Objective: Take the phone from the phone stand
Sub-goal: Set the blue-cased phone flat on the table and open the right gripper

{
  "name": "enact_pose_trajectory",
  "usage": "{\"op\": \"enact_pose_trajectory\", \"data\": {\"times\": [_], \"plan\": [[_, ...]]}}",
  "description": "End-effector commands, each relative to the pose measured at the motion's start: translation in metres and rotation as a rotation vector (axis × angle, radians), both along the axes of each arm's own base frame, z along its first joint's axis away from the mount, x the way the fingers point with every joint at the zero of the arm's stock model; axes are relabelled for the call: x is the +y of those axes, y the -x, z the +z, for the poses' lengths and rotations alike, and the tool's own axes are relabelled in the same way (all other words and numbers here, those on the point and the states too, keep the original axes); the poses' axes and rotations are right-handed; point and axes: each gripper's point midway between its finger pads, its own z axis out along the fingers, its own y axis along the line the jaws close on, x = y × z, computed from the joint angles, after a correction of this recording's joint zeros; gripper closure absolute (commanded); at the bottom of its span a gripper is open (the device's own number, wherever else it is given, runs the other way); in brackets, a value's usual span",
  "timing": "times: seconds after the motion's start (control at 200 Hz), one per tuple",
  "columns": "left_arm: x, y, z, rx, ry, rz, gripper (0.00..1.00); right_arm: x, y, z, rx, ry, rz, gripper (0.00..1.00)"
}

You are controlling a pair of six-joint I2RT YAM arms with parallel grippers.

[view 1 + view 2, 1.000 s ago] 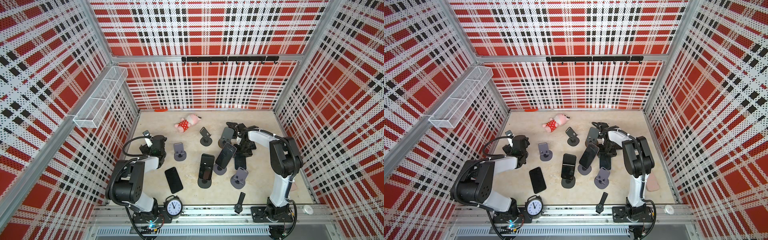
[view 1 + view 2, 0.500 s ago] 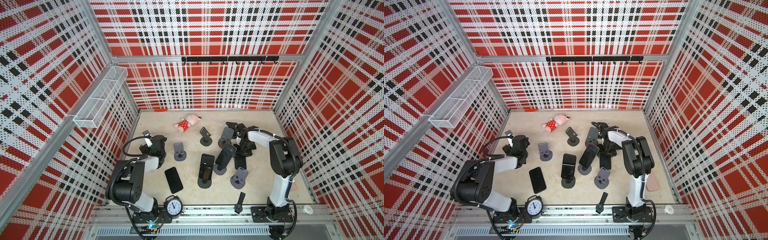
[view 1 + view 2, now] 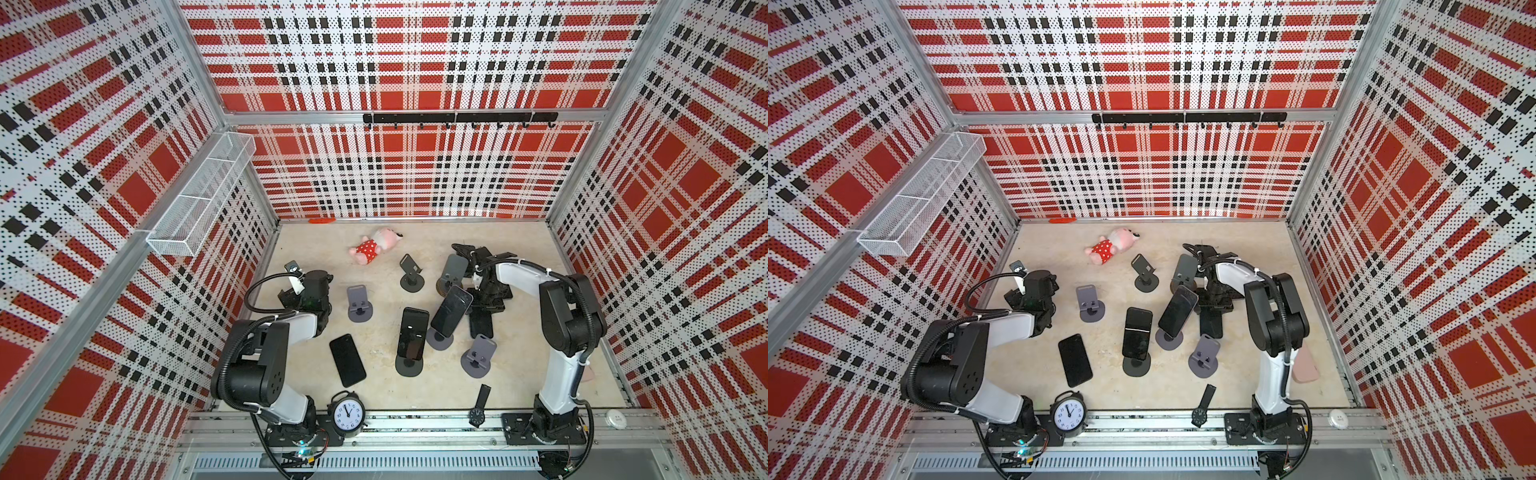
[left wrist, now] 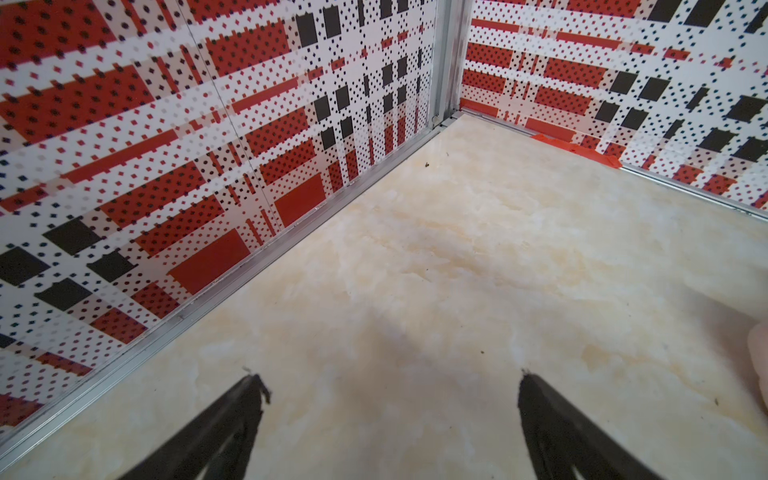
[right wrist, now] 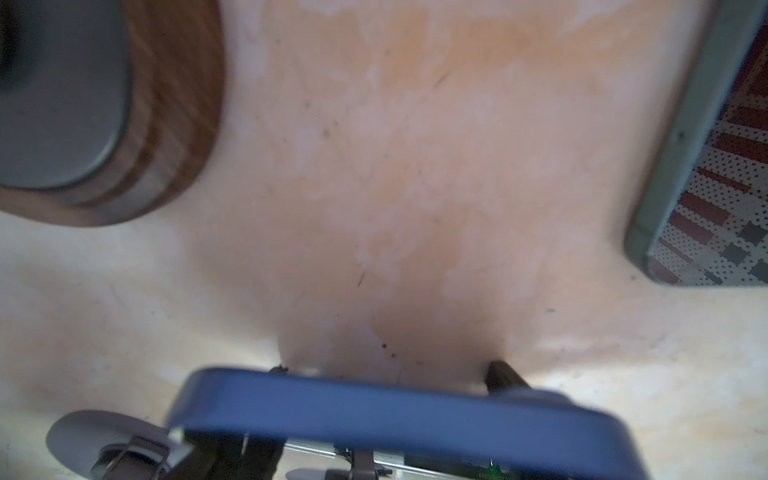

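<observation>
Across right end effector [image 5: 390,368], blue phone [image 5: 395,411]

Phone [image 3: 451,309] on a stand [image 3: 439,338] at table [image 3: 415,395] centre, another phone [image 3: 347,360] flat to its left, doll [image 3: 372,246] behind, clock [image 3: 348,412] and watch [image 3: 478,409] in front.

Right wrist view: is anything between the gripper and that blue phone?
Nothing visible: the blue phone crosses just in front of the right gripper, with the fingertips showing past its edge. Whether it is gripped is unclear.
</observation>
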Motion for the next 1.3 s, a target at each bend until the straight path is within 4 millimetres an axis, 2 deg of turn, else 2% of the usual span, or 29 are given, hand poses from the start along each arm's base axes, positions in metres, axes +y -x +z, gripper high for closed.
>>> {"op": "enact_pose_trajectory", "data": {"times": [0.0, 0.922, 1.102, 1.293], "plan": [[0.003, -0.001, 0.004, -0.013, 0.003, 0.011, 0.02, -0.001, -0.005, -0.034, -0.012, 0.01, 0.025, 0.21], [0.007, 0.005, 0.005, -0.026, 0.006, 0.037, 0.02, -0.01, -0.001, -0.041, -0.016, 0.062, 0.001, 0.19], [0.007, 0.005, 0.006, -0.027, 0.007, 0.039, 0.02, -0.007, -0.009, -0.026, -0.065, 0.036, -0.051, 0.16], [0.008, 0.006, 0.006, -0.029, 0.009, 0.041, 0.02, -0.014, -0.023, 0.007, -0.163, 0.064, -0.136, 0.13]]}}
